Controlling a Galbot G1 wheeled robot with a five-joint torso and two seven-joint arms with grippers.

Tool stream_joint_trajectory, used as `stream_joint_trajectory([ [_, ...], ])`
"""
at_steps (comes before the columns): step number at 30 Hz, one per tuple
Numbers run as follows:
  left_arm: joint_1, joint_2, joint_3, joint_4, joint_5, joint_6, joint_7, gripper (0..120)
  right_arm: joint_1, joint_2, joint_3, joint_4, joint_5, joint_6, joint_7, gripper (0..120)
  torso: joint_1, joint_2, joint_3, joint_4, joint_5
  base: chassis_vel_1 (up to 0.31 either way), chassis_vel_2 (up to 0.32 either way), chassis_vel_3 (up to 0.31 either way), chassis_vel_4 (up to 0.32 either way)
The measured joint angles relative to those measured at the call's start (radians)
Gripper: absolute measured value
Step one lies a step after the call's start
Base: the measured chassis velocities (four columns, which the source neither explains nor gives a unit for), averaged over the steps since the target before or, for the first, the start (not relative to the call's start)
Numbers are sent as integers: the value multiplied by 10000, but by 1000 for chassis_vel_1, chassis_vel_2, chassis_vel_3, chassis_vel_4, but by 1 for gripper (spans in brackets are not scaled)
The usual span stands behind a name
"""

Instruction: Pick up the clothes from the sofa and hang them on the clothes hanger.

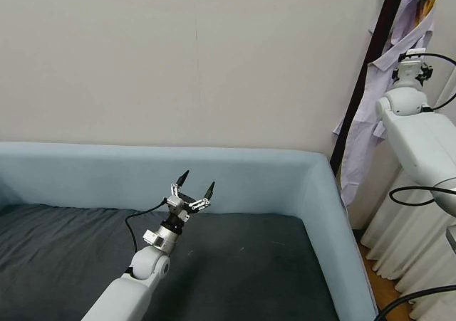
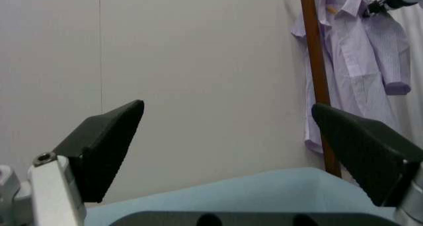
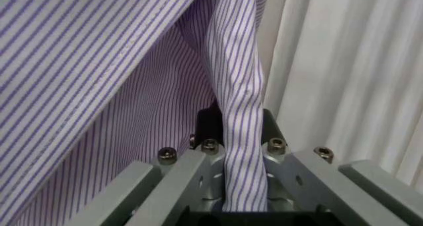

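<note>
A lilac striped shirt (image 1: 370, 100) hangs on the dark wooden clothes rack (image 1: 367, 72) to the right of the sofa. My right gripper (image 1: 415, 59) is raised against the shirt near the rack's top. In the right wrist view a fold of the shirt (image 3: 99, 87) runs between the fingers of the right gripper (image 3: 239, 124), which is shut on it. My left gripper (image 1: 191, 193) stands open over the sofa's dark seat (image 1: 249, 264), holding nothing. From the left gripper (image 2: 228, 107), the shirt (image 2: 357, 62) and the rack post (image 2: 316, 77) show farther off.
The light blue sofa back (image 1: 249, 175) runs along a plain wall, and its right armrest (image 1: 335, 228) stands between the seat and the rack. White curtains (image 1: 399, 228) hang at the far right behind my right arm. No clothes lie on the visible seat.
</note>
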Motion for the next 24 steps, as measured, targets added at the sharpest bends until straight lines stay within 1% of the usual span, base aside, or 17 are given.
stream_joint_trajectory([
  [2, 13, 9, -7, -63, -1, -3, -26, 100, 167, -117, -341, 159, 378, -413, 1, 1, 1, 0, 0, 0, -1, 0, 0, 0, 0],
  [4, 16, 9, -10, -73, -1, -4, -32, 100, 217, -143, -430, 204, 493, -550, 1, 1, 0, 0, 0, 0, -1, 0, 0, 0, 0],
  [6, 57, 1, -23, -131, -1, -6, -56, 100, 445, -216, -749, 363, 965, -1150, 38, 1, 0, 0, 0, 0, -1, 0, 0, 0, 0],
  [7, 81, -2, -28, -145, 0, -11, -59, 100, 536, -237, -862, 419, 1122, -1358, 46, 1, 0, 0, 0, 0, -2, 0, 0, 0, 0],
  [8, 81, -2, -28, -145, 0, -11, -59, 100, 536, -237, -862, 419, 1122, -1358, 46, 1, 0, 0, 0, 0, -2, 0, 0, 0, 0],
  [11, 187, 21, -95, -223, 6, -34, -64, 100, 949, -251, -1260, 500, 1599, -2021, 119, 1, 0, 0, 0, 3, 0, 0, 0, 0, 0],
  [19, 295, 89, -244, -342, 7, -75, -65, 100, 1482, -195, -1669, 512, 2371, -2528, 137, 1, 0, 0, 0, 0, 0, 0, 0, 0, 0],
  [24, 417, 101, -325, -462, 9, -89, -65, 100, 1871, -13, -1804, 317, 3430, -3052, 381, 1, 0, 0, 0, 2, -3, 0, 0, 0, 0],
])
